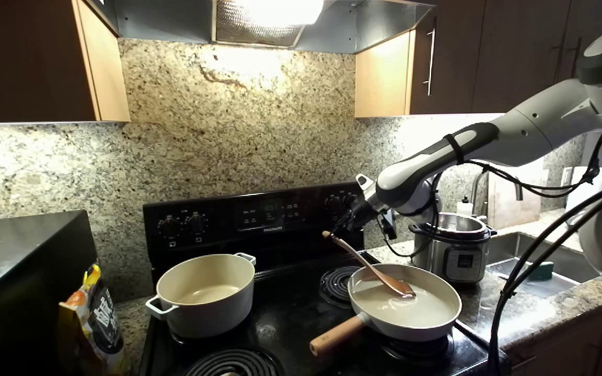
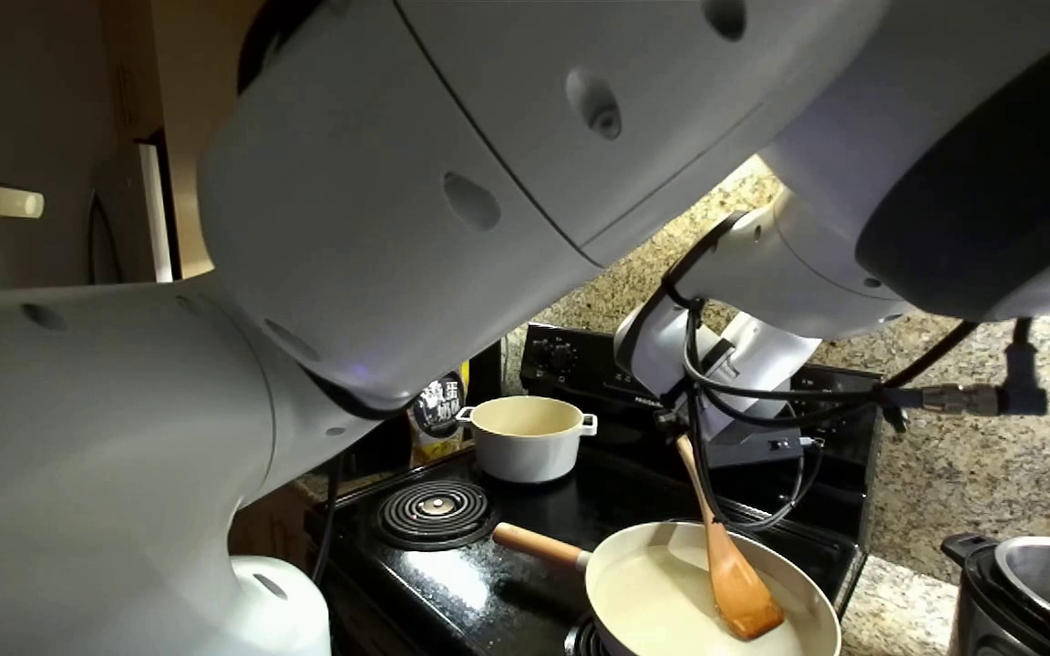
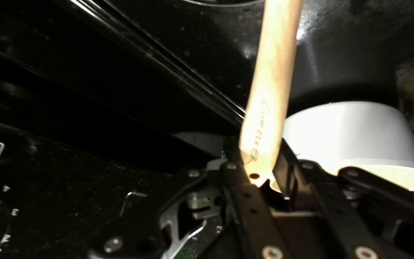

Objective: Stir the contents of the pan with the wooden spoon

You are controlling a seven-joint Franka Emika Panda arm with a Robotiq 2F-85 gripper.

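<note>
The cream-white pan rests on a stove coil, its thick pale handle pointing toward the stove's middle. A pale, smooth layer, the contents, covers its bottom. The reddish-brown wooden spoon leans over the pan's rim with its broad end down in that layer, as both exterior views show. In the wrist view my gripper is shut on the upper end of the spoon's handle, a finger on each side. The spoon's lower end lies outside the wrist view.
A two-handled cream pot stands on the stove beside the pan. A steel pot sits on the counter near the sink. Behind the gripper rises the stove's control panel. A yellow-black bag stands by the stove.
</note>
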